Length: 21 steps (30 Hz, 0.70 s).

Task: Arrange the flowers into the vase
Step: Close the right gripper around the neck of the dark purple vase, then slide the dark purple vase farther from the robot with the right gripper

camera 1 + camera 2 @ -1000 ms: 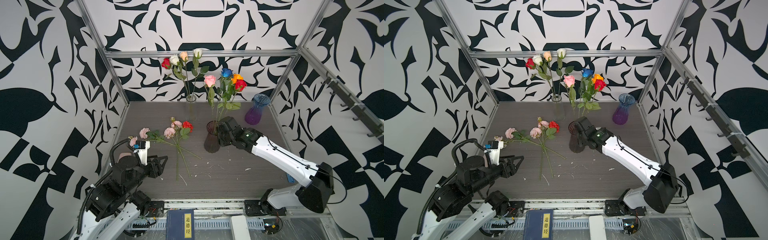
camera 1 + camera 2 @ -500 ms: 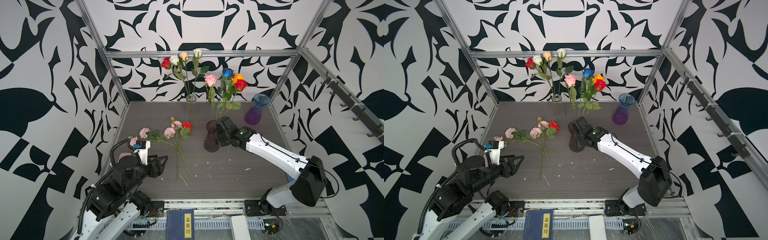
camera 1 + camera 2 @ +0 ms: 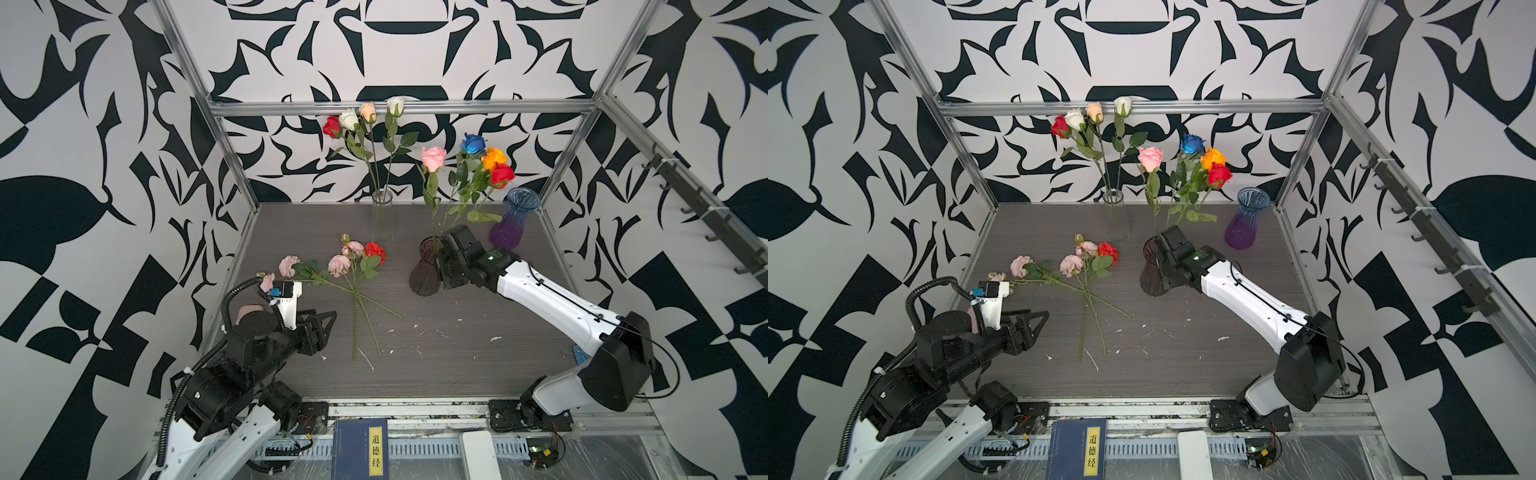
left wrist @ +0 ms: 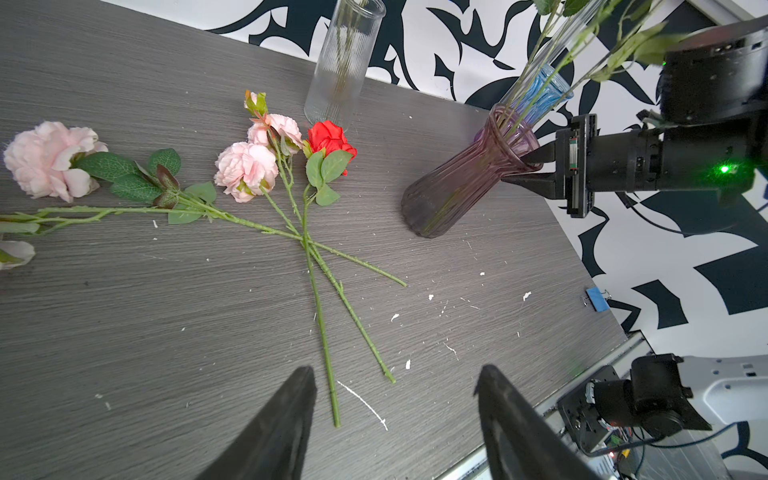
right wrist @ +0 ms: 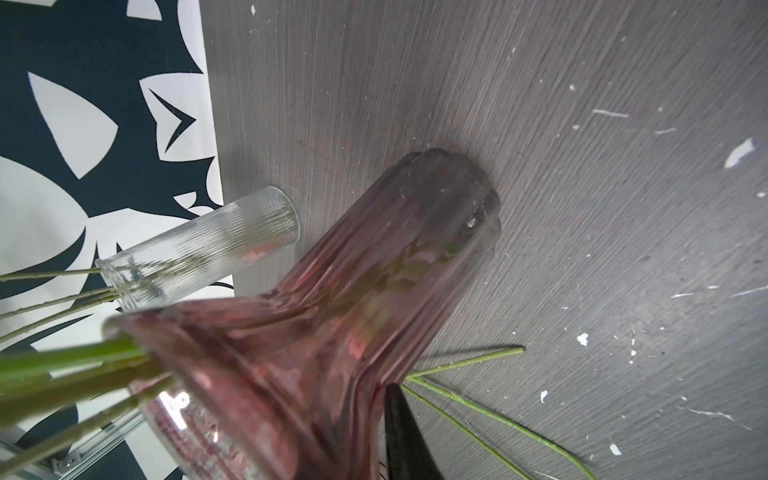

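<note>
Moved: your right pincer (image 4: 524, 168) has closed in on the dark vase (image 3: 423, 278), fingers (image 4: 536, 156) now clamping its neck.
Left side: your left pincer (image 4: 395, 370) hangs open near the loose stems' ends.
Blooms: four flowers (image 3: 478, 162) stand in that vase; loose flowers (image 3: 353, 270) lie crossed on the worktop (image 3: 457, 353).

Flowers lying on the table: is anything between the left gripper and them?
Nothing visible. The left gripper, jaws open, points at the flowers with only table between; the nearest stem tip lies just ahead of its fingers.
</note>
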Tool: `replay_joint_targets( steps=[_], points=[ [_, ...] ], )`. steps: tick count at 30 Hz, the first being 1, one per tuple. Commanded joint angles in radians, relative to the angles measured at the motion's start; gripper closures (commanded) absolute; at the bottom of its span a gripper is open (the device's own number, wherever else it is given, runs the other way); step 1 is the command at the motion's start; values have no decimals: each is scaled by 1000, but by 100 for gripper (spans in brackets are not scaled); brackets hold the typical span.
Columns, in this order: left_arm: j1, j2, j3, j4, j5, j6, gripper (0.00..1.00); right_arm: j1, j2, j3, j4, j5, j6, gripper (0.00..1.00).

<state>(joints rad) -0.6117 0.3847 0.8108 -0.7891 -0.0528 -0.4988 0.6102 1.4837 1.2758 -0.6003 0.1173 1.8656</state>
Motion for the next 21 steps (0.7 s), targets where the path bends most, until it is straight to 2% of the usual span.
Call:
replay_joint_targets(
  steps=[1, 9, 11, 21],
  points=[
    [0, -3, -7, 1, -4, 7, 34, -39, 4, 69, -15, -5, -64, 81],
    [0, 3, -6, -2, -1, 7, 34, -153, 62, 165, -71, -111, -135, 82],
    [0, 5, -7, -2, -1, 7, 34, -183, 90, 207, -90, -131, -164, 85],
    [0, 34, -6, -7, 2, 6, 34, -315, 331, 571, -272, -216, -327, 87]
  ],
)
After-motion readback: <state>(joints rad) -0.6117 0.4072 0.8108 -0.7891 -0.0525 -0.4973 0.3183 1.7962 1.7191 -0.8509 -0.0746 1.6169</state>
